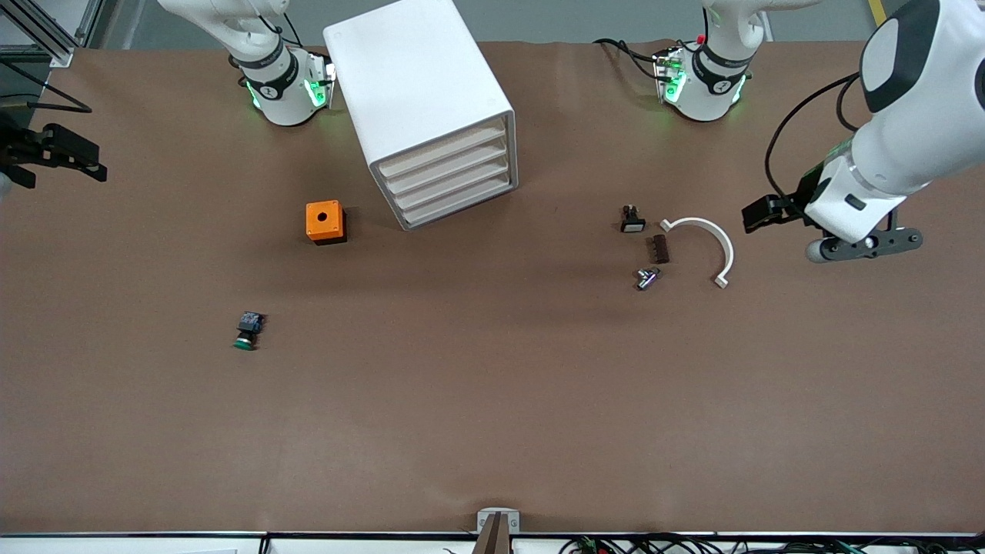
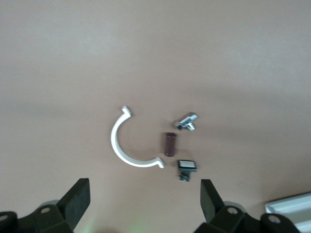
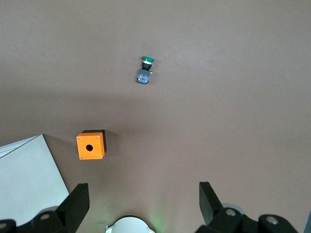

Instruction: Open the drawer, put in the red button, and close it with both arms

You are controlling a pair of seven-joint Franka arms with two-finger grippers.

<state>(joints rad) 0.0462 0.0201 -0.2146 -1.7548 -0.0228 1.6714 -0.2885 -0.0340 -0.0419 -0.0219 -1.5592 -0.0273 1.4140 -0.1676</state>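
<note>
No red button shows in any view. The white drawer unit [image 1: 431, 100] stands at the robots' side of the table with all its drawers shut; a corner of it shows in the left wrist view [image 2: 291, 206] and its side in the right wrist view [image 3: 24, 170]. My left gripper [image 1: 762, 213] hangs open and empty in the air at the left arm's end of the table, its jaws wide apart in its wrist view [image 2: 144, 189]. My right gripper [image 1: 69, 154] hangs open and empty at the right arm's end [image 3: 142, 191].
A green-capped button [image 1: 246, 332] [image 3: 145, 70] lies toward the right arm's end. An orange box [image 1: 325, 221] [image 3: 91, 144] stands beside the drawer unit. A white arc [image 1: 712, 242] [image 2: 121, 145], a brown block [image 2: 169, 144], a metal piece [image 2: 187, 121] and a white-capped button [image 2: 186, 167] lie near the left gripper.
</note>
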